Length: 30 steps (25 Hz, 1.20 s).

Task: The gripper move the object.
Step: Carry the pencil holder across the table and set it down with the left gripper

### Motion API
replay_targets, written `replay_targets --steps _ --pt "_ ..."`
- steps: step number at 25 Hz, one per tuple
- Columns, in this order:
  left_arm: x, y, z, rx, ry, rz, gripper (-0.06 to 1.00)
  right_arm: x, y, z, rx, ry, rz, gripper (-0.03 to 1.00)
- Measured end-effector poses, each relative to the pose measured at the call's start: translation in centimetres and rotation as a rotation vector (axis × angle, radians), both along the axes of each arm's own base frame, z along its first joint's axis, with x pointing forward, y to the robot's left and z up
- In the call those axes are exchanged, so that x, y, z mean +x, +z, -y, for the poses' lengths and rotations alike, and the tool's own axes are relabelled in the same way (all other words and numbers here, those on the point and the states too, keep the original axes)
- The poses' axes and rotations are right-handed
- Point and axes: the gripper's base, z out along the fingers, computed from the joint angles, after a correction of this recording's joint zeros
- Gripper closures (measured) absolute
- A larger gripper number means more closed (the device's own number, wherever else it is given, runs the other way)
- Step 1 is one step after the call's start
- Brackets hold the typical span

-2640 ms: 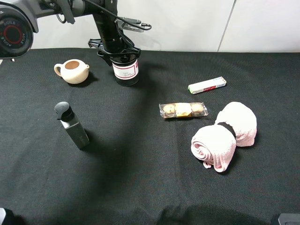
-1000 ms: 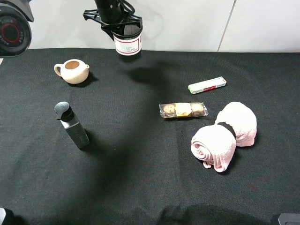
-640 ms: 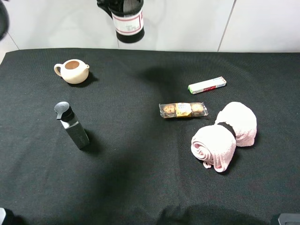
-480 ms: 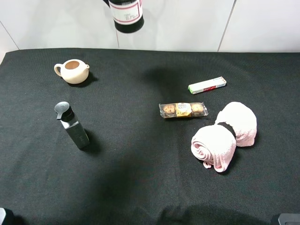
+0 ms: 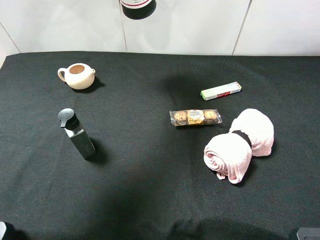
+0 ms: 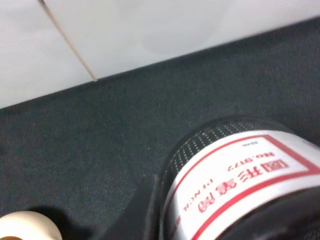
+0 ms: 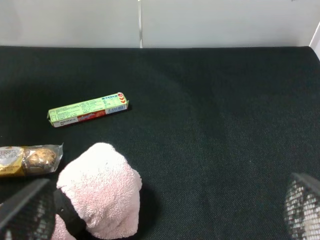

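Observation:
The black wire-mesh pen cup (image 5: 138,7) with its red-edged white label hangs high above the table's far edge; only its base shows at the top of the exterior high view. In the left wrist view the cup (image 6: 235,170) fills the lower right, and my left gripper (image 6: 225,217) is shut on it, with one dark finger (image 6: 136,212) against its side. My right gripper (image 7: 162,210) is open and empty, its two fingers wide apart above the pink towel (image 7: 100,190).
On the black cloth stand a cream teapot (image 5: 77,76) at far left and a dark grey square bottle (image 5: 77,134) at left. A chocolate pack (image 5: 195,117), a green gum pack (image 5: 220,91) and the rolled pink towel (image 5: 240,144) lie at right.
The pen cup, held by my left gripper, has risen from the table beside the teapot, nearly out of the top of the view. The right arm has not moved.

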Motion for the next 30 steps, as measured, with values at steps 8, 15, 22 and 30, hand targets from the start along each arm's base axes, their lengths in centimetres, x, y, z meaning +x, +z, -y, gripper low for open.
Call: replay_targets --steps 8,15,22,30 --pt "-0.8 -0.2 1.0 -0.001 -0.024 -0.022 0.78 0.0 0.0 0.0 0.0 0.0 0.0 0.27" --pt "-2.8 -2.0 -0.5 0.103 -0.012 -0.122 0.78 0.0 0.0 0.0 0.0 0.0 0.0 0.27" --pt "-6.9 -0.3 -2.5 0.121 0.004 -0.157 0.78 0.0 0.0 0.0 0.0 0.0 0.0 0.27" --pt "-12.1 -0.1 -5.6 0.176 0.043 -0.208 0.78 0.0 0.0 0.0 0.0 0.0 0.0 0.27"
